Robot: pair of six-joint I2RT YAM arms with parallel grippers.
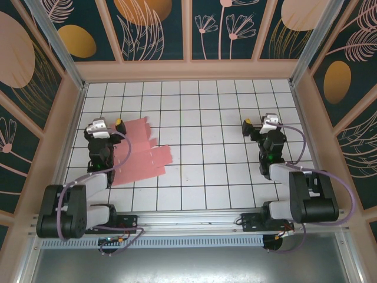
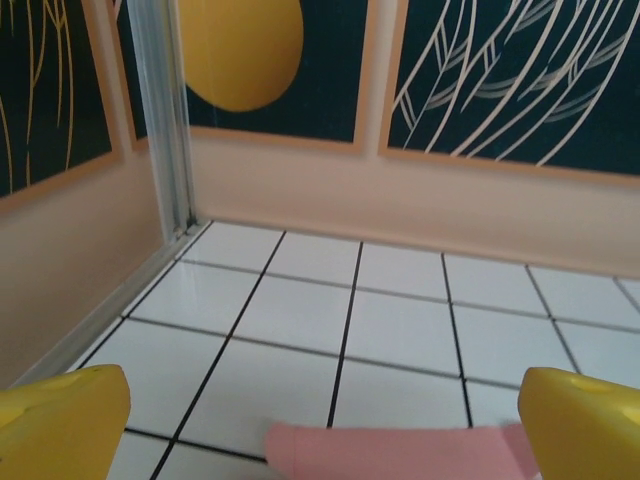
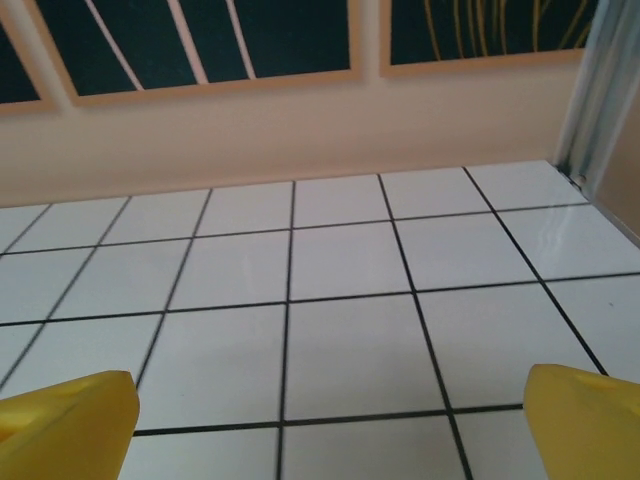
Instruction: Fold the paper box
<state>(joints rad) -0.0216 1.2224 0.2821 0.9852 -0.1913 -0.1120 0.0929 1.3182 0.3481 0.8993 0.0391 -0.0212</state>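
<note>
White tiles ruled with black lines covered the counter [image 1: 206, 177], which was boxed in by pale pink walls [image 1: 188, 69] under dark panels painted with leaves and orange discs. From where I stood, the paper box [image 1: 140, 156], a flat pink thin-card cut-out with creased flaps, lay unfolded on the left half of the counter.

The left pincer [image 1: 109, 125] hung at the cut-out's far-left corner with its jaws spread wide. In its wrist camera the two yellow fingers [image 2: 60, 425] sat at opposite bottom corners, with a strip of pink card low between them and closer to the right-hand one. The right pincer [image 1: 259, 125] was also wide open, gripping nothing, over bare tiles well apart from the card.

The card spread from the left pincer to the right and back towards the arm bases, and the left forearm crossed over its left margin. Its long axis seemed to run roughly near-to-far with a slight slant. A row of short flaps pointed right, towards the middle of the counter. I judged the left arm to be far the nearer one, so any first fold would fall to it, while the right would have to cross several tiles to help.
</note>
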